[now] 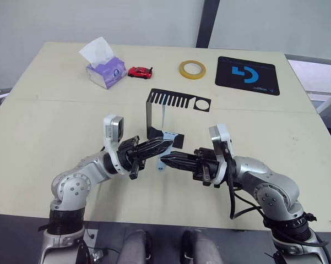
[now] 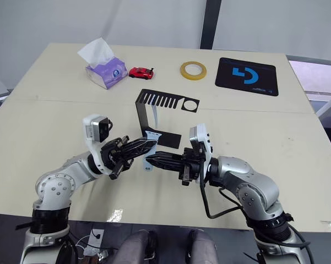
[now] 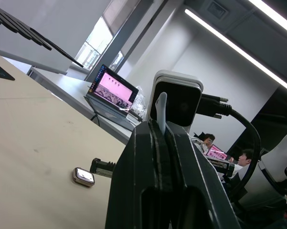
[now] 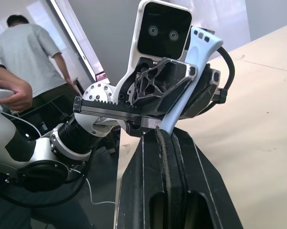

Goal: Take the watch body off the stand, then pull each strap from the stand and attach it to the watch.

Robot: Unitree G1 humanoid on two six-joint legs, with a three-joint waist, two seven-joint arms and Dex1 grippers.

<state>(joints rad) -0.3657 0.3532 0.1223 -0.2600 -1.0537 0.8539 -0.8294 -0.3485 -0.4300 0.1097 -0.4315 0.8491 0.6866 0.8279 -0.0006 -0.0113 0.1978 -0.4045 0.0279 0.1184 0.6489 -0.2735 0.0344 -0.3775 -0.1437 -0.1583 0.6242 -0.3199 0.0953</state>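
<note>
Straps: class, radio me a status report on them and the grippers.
Left gripper and right gripper both shut on a pale strap, tips meeting before the stand. Second strap hangs from the stand's slots. Nothing in the way.

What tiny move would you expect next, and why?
Probably a short, gentle opening of the right end effector and a pull back from the left end effector, to leave it the strap. Both are shut on pale strap material and meet tip to tip just before the stand. The watch body lies on the table, not in that grip; this is a guess.
</note>
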